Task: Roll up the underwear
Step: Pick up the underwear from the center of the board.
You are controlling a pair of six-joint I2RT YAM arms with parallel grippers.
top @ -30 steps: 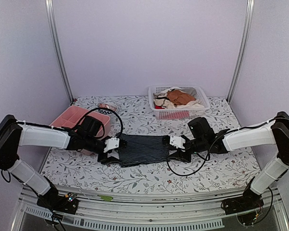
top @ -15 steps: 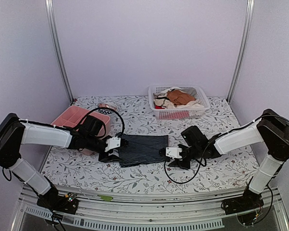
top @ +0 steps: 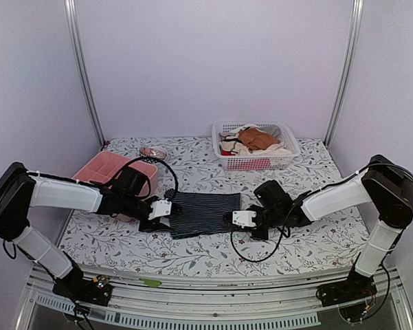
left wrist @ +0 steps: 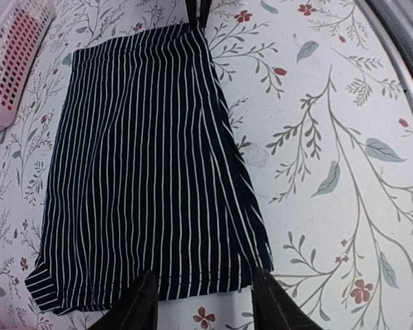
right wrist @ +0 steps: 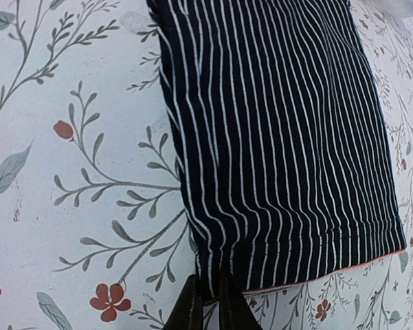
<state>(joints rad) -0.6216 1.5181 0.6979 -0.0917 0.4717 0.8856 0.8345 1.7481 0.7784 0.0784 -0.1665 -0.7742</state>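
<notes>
White plastic basket (top: 255,163) at the back right of the surface (top: 213,251) — one, holding a heap of orange-brown and cream garments (top: 258,139); how many can't be told. Pink tray (top: 99,167) at the left, one, partly behind the left arm; contents can't be told. One small pinkish roll (top: 153,151) sits in a small bowl behind the tray. One pair of underwear (top: 205,210) — dark navy with thin white stripes, folded flat mid-surface between the two arms. Left gripper (top: 158,214) is at its left end, jaws apart and straddling the hem, fabric lying flat between them. Right gripper (top: 239,218) is at the right end, jaws nearly together and pinched on the hem edge; a thin red line runs along that hem.
</notes>
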